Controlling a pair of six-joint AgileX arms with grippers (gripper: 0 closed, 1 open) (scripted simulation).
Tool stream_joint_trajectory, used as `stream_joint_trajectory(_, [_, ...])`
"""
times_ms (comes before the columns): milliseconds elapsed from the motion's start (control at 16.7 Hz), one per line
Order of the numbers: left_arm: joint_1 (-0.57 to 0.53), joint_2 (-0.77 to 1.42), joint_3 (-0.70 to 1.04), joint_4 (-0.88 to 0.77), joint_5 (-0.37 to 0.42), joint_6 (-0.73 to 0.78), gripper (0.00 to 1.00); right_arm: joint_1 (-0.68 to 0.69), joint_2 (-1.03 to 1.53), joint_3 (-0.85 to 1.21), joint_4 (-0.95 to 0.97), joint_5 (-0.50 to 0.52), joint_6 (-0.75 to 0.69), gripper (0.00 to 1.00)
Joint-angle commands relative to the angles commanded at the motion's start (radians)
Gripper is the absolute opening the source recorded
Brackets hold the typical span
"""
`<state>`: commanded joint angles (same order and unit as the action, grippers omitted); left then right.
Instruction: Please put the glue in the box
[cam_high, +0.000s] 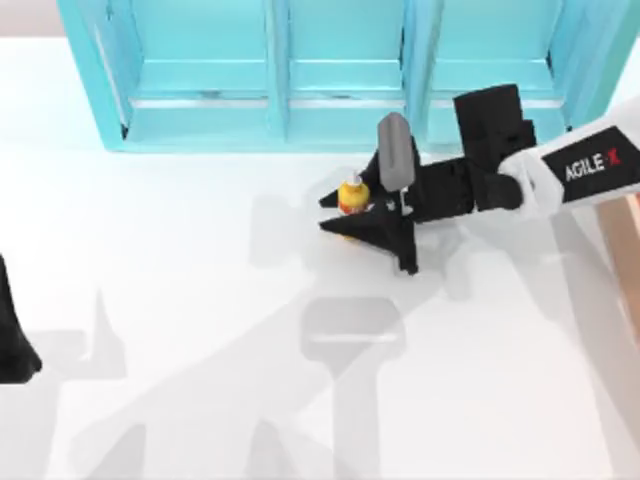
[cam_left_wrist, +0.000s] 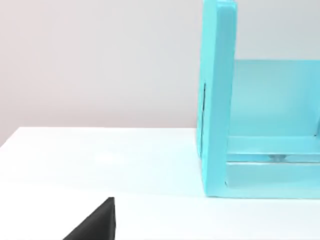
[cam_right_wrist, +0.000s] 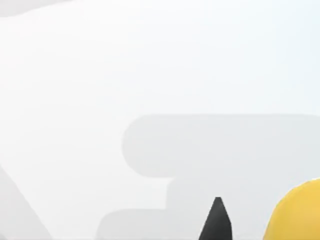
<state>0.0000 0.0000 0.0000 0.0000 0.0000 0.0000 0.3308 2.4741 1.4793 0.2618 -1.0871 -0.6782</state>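
Right gripper (cam_high: 340, 212) pinches the glue (cam_high: 351, 194) between its fingers mid-table, just in front of the turquoise shelf (cam_high: 300, 75), so grasp looks done, while carry to the box (cam_high: 625, 240) at right edge remains; left arm (cam_high: 15, 330) parked at left edge.

The turquoise shelf (cam_high: 330, 75) is standing along the far edge of the table (cam_high: 200, 300), walling off that side. The right gripper (cam_high: 345, 208) is sitting just in front of the shelf with the glue (cam_high: 351, 194) between its fingers. Open tabletop is lying to the left and toward the near edge. The left arm (cam_high: 15, 335) is resting at the left edge. The box (cam_high: 625, 245) is edging in at the right.
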Motion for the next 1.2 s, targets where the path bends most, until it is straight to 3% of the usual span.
stream_joint_trajectory(540, [0.000,0.000,0.000,0.000,0.000,0.000,1.00,-0.003,-0.212,0.056,-0.263,-0.002,-0.001,0.00])
stream_joint_trajectory(900, [0.000,0.000,0.000,0.000,0.000,0.000,1.00,-0.003,-0.216,0.057,-0.277,-0.004,0.001,0.00])
stream_joint_trajectory(1200, [0.000,0.000,0.000,0.000,0.000,0.000,1.00,-0.124,-0.265,-0.001,-0.410,-0.055,-0.084,0.00])
